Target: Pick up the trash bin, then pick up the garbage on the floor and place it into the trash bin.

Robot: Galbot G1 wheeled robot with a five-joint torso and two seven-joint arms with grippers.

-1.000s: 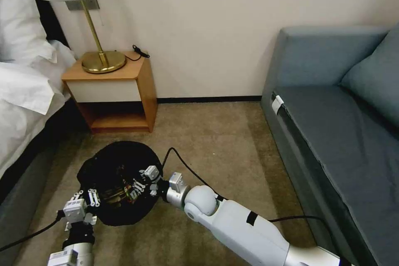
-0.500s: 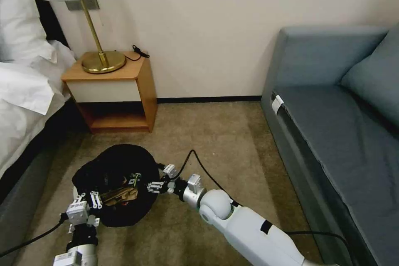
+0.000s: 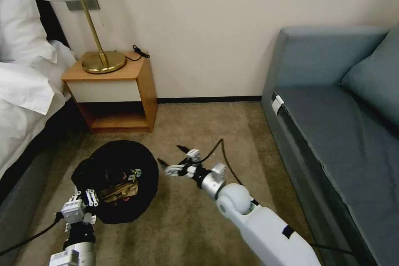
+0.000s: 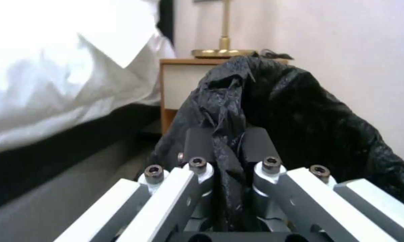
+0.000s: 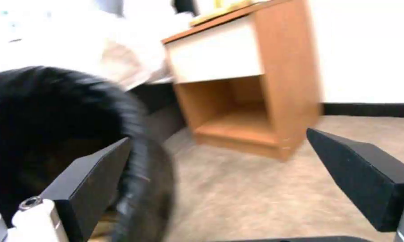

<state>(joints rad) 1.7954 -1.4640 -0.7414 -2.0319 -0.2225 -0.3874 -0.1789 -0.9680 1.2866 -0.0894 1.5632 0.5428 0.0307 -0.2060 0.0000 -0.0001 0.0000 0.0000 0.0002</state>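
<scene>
Since a second ago, your right gripper point(image 3: 173, 161) has pulled out of the trash bin point(image 3: 118, 157) and now hangs just right of its rim, at centre frame in the head view, jaws spread wide with nothing between them. The bin has shifted only slightly.

Moving from the left of the head view: white bedding point(image 3: 23, 91) fills the left edge. At lower left, your left gripper point(image 3: 85, 198) stays at the bin's near rim. The left wrist view shows its jaws pressed together on a fold of the black bag point(image 4: 227, 134) that lines the bin.

The bin sits at lower left of centre on the tan carpet point(image 3: 208, 133). Inside it you can make out garbage point(image 3: 120, 189): a tan crumpled piece and a bit of green label.

Behind the bin, at upper left, stands a wooden nightstand point(image 3: 112, 91) with a brass lamp point(image 3: 97, 60) on top.

In the right wrist view, the bin's dark rim point(image 5: 139, 158) lies just beside one of the two black pads point(image 5: 90, 178).

A grey-blue sofa point(image 3: 332, 124) fills the right side.
</scene>
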